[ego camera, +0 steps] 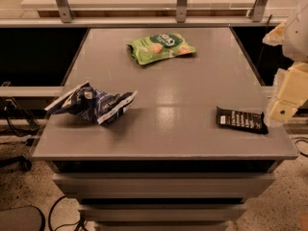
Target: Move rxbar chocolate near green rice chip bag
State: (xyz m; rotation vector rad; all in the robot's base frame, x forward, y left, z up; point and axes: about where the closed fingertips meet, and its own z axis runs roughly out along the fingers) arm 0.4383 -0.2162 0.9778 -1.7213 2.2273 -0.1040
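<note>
Three packets lie on a grey table [163, 138] whose front edge sits low in the frame, above stacked drawer fronts [161, 184]. Nearest, at lower right, the rxbar chocolate [240, 120] rests flat close to the table's front right corner, its white patch at the left end. Just beside the bar's right end, at the right edge of the frame, the gripper [285, 100] hangs by the table's side; it is open. At middle left sits a crumpled dark blue and white bag [91, 105]. Farthest, at upper centre, the green rice chip bag [161, 47] lies flat, well apart from the bar. Behind the table, metal posts [182, 3] cross the top of the frame.
</note>
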